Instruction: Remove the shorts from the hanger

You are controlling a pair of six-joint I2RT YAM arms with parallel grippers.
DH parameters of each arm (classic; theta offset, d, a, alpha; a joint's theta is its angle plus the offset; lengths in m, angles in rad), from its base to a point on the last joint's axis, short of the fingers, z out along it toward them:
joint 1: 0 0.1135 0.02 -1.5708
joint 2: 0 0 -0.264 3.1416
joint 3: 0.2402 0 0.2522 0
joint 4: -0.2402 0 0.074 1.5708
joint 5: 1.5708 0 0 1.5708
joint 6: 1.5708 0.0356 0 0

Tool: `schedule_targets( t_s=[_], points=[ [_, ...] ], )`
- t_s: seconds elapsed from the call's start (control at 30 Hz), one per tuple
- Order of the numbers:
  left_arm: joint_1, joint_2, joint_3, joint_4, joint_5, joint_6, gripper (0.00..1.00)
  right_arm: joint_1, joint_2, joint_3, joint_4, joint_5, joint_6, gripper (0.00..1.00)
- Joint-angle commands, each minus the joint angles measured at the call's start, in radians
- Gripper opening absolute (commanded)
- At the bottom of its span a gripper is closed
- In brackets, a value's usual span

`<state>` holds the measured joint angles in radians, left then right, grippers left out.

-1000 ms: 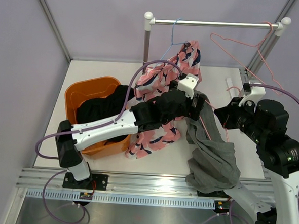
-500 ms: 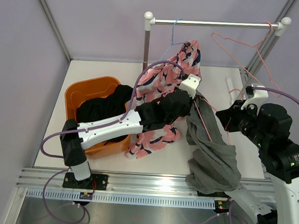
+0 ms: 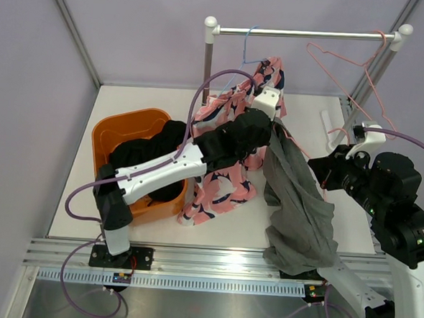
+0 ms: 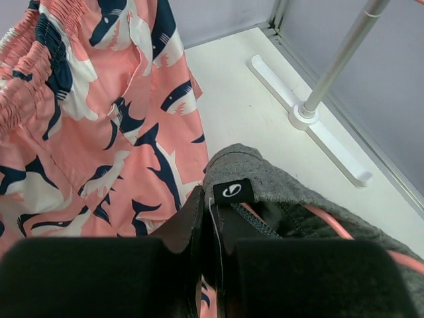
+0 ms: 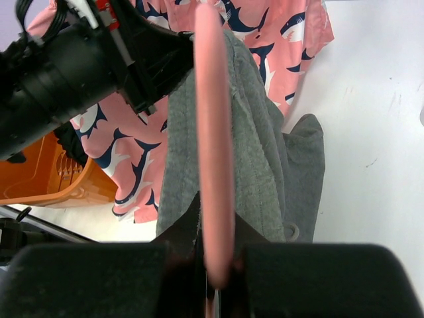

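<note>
Grey shorts (image 3: 295,207) hang draped over a pink hanger (image 5: 213,132), their lower part heaped at the table's front edge. My left gripper (image 3: 271,128) is shut on the shorts' waistband by the black label (image 4: 233,191), holding that edge up. In the left wrist view the left gripper (image 4: 211,202) pinches the grey cloth (image 4: 278,179), and the pink hanger (image 4: 326,222) runs inside the waistband. My right gripper (image 3: 328,173) is to the right of the shorts. In the right wrist view it (image 5: 213,207) is shut on the hanger's bar.
Pink shark-print shorts (image 3: 232,124) hang from a blue hanger (image 3: 246,49) on the rail (image 3: 306,33), just left of my left gripper. An orange basket (image 3: 120,128) with dark clothes stands at the left. Pink wire (image 3: 333,60) loops below the rail's right end.
My left gripper has shut on the grey waistband and moved back, drawing that edge along. The right arm has shifted slightly to the right.
</note>
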<state>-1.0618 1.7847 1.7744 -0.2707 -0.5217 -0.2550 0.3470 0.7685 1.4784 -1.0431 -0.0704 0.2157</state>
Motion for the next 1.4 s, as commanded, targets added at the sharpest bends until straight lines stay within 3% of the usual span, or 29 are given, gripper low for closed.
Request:
schedule_targets(
  t_s=[0.0,0.5,0.73,0.93,1.13,1.23,1.37],
  points=[
    [0.04,0.036,0.072,0.015,-0.057,0.016,0.07,0.007,-0.017,0.034,-0.025,-0.035,-0.015,0.0],
    [0.102,0.156,0.129,-0.048,0.042,-0.013,0.09,0.007,-0.029,0.062,-0.043,-0.042,-0.022,0.0],
    [0.092,0.093,0.059,-0.035,0.198,-0.018,0.0,0.007,-0.026,0.059,-0.021,-0.009,-0.025,0.0],
    [-0.039,-0.037,-0.117,0.03,0.215,0.098,0.0,0.007,0.0,0.019,0.023,0.066,-0.022,0.0],
    [-0.291,-0.221,-0.297,0.093,0.221,0.281,0.0,0.007,0.037,0.0,0.09,0.139,-0.012,0.0],
    [-0.403,-0.283,-0.331,0.08,0.261,0.362,0.0,0.007,0.051,-0.003,0.113,0.153,-0.001,0.0],
    [-0.467,-0.33,-0.313,0.001,0.337,0.381,0.0,0.009,0.09,-0.006,0.152,0.187,0.001,0.0]
  ],
)
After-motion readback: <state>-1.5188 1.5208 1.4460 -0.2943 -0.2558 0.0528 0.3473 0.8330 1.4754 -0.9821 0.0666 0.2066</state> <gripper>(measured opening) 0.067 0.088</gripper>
